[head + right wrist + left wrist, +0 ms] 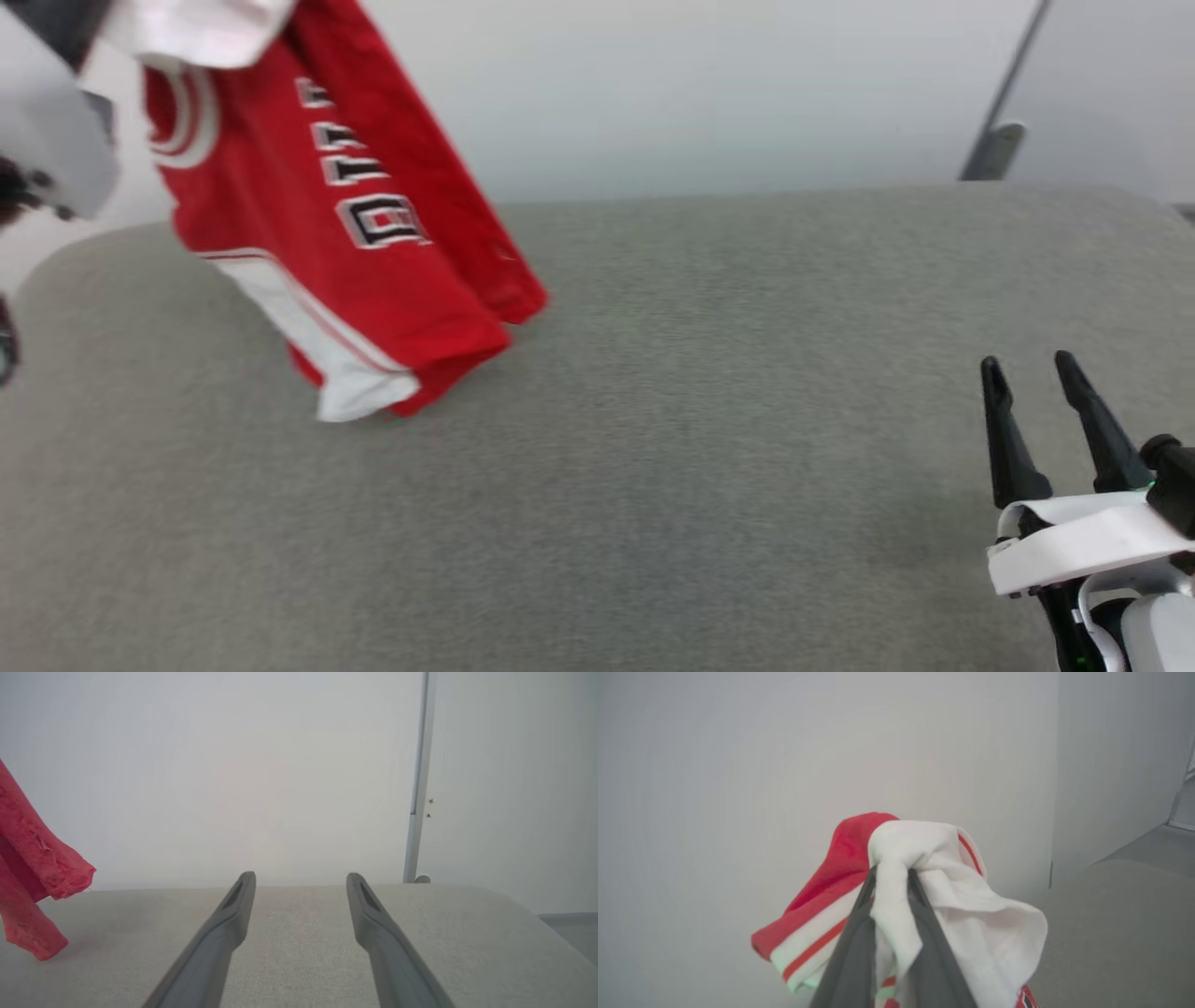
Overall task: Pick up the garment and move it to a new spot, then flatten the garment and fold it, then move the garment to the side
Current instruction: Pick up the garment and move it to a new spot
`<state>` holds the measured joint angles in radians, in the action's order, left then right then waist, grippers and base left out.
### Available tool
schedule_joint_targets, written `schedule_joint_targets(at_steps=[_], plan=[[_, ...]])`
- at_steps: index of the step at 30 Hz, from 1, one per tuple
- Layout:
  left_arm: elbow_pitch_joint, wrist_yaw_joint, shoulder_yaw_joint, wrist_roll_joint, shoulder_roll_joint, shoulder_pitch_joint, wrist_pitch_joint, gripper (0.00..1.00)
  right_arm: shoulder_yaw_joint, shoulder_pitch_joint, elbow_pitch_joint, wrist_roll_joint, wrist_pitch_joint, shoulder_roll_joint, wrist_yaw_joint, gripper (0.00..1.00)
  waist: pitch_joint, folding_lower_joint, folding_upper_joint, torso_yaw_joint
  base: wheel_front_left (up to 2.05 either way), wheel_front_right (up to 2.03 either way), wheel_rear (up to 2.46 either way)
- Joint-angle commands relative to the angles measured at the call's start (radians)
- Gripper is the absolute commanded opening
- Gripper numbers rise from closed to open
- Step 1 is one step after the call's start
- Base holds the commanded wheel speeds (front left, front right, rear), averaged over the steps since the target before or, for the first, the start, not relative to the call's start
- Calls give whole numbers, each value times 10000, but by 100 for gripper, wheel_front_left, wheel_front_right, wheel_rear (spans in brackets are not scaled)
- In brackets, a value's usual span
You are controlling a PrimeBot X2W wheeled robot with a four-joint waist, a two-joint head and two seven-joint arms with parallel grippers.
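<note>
The garment (345, 233), a red jersey with white panels and black-and-white lettering, hangs from the upper left of the head view, its lower hem in the air above the grey table (700, 448). In the left wrist view my left gripper (892, 872) is shut on a bunched white and red fold of the garment (924, 858). My right gripper (1032, 369) stands open low at the right, nothing between its fingers. The right wrist view shows that right gripper (301, 879) open over the table, with the garment's red hem (32, 877) hanging at the far left.
A grey fabric-covered table (303, 942) with rounded corners spreads under both arms. A pale wall stands behind it. A thin grey pole (1004, 103) leans at the back right, seen as an upright pole (418, 788) in the right wrist view.
</note>
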<state>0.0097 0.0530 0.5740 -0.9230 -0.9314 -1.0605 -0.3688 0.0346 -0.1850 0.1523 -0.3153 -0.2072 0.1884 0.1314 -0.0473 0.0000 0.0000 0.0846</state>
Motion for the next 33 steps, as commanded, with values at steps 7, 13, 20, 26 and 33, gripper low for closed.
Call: schedule_joint_targets(at_steps=[7, 13, 20, 26, 33], plan=[[-860, 137, 619, 0, 636, -76, -619, 0, -300, 102, -184, 176, -101, -289, -12, 100, -351, 0, 0, 1236, 0, 0, 0], [-979, 210, 1444, 58, 1521, 395, -860, 0, -325, 61, -146, 186, -228, -549, -14, 100, -795, 0, 0, 1713, 0, 0, 0], [-462, 197, 2296, 20, 2346, 1298, -709, 0, -106, -176, 119, 124, -439, -848, -14, 100, -1338, 0, 0, 2038, 0, 0, 0], [419, -117, 3064, 166, 2971, 1908, -526, 0, 13, -401, 370, 76, -554, -970, -14, 100, -1669, 0, 0, 2183, 0, 0, 0], [2132, -587, 3795, 381, 3850, 2229, -247, 0, 225, -711, 569, 59, -585, -1088, -14, 100, -1902, 0, 0, 2311, 0, 0, 0]])
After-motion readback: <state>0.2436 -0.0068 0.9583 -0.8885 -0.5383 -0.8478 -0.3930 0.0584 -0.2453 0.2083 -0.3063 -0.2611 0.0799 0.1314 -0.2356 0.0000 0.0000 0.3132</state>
